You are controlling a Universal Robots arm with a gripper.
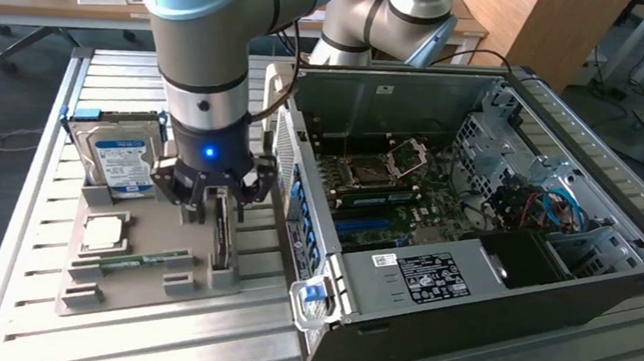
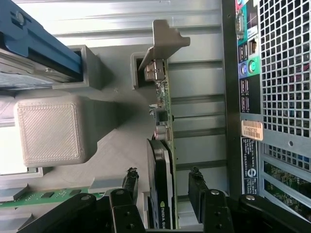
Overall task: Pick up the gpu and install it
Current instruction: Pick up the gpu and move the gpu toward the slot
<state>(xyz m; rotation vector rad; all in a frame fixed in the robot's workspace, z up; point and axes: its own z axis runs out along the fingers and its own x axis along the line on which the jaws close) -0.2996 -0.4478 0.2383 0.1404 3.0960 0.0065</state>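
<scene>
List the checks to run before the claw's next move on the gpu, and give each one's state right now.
1. The claw is open: ok, its fingers stand apart.
2. The gpu sits between the fingers: ok, one finger on each side of the card.
3. The fingers are closed on the gpu: not ok, a gap shows on both sides.
4. The gpu stands on edge in the grey holder: ok.
5. The computer case is open: ok, the motherboard lies exposed.
6. There is room on the motherboard for the card: cannot tell.
</scene>
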